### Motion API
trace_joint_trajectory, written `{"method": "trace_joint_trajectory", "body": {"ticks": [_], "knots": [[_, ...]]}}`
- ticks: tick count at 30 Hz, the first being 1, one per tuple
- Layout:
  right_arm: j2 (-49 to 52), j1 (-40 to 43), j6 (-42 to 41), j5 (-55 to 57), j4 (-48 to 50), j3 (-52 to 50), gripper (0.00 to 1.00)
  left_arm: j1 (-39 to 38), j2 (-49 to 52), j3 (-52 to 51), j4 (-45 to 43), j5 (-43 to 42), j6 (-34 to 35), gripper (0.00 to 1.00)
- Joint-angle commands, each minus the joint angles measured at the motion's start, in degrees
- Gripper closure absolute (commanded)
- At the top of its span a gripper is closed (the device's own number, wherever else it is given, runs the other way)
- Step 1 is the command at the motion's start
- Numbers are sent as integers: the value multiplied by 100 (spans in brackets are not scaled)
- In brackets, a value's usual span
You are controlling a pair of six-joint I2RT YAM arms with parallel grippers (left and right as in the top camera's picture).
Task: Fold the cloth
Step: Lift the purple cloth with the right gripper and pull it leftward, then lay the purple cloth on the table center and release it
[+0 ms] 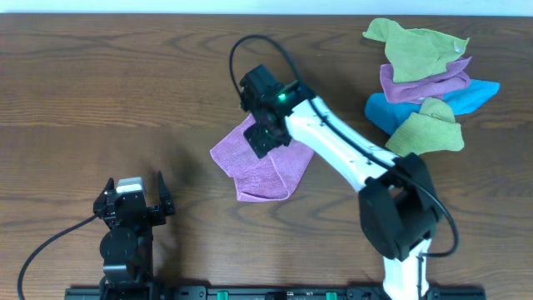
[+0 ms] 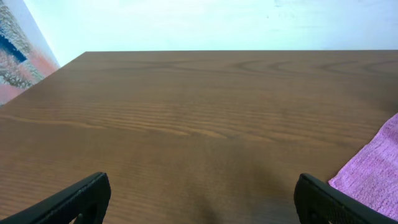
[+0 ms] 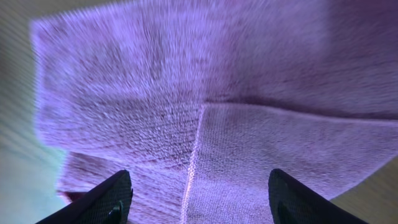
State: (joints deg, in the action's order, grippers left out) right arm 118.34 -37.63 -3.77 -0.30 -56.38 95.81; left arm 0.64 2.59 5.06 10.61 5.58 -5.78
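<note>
The purple cloth (image 1: pixel 262 167) lies folded over itself on the wooden table near the middle. My right gripper (image 1: pixel 265 137) hovers over its upper part, open, with nothing between the fingers. In the right wrist view the cloth (image 3: pixel 205 93) fills the frame, a stitched hem running down between my open fingers (image 3: pixel 199 199). My left gripper (image 1: pixel 133 196) rests open and empty near the front left, apart from the cloth. The left wrist view shows its open fingers (image 2: pixel 202 202) and a corner of the cloth (image 2: pixel 373 174) at the right edge.
A pile of green, purple and blue cloths (image 1: pixel 425 83) lies at the back right. The right arm (image 1: pixel 350 154) reaches diagonally from its base at the front right. Bare wood table (image 1: pixel 100 100) lies to the left.
</note>
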Motion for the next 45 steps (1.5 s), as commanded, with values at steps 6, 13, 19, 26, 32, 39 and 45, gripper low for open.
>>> {"method": "trace_joint_trajectory", "body": {"ticks": [6, 13, 19, 26, 32, 39, 45], "knots": [[352, -35, 216, 433, -170, -26, 35, 17, 4, -168, 59, 57, 66, 5], [365, -46, 330, 516, 9, -297, 38, 17, 4, -168, 59, 59, 66, 4], [365, -111, 413, 435, 96, -369, 40, 20, 4, -168, 59, 57, 66, 5], [365, -129, 431, 466, 326, -684, 55, 17, 4, -168, 59, 57, 66, 5], [348, -129, 424, 717, 225, -671, 68, 20, 4, -168, 59, 59, 66, 5], [339, -120, 402, 765, -4, -509, 98, 17, 4, -168, 59, 57, 66, 5], [337, -103, 334, 802, -326, -232, 99, 20, 4, -168, 59, 57, 66, 5]]}}
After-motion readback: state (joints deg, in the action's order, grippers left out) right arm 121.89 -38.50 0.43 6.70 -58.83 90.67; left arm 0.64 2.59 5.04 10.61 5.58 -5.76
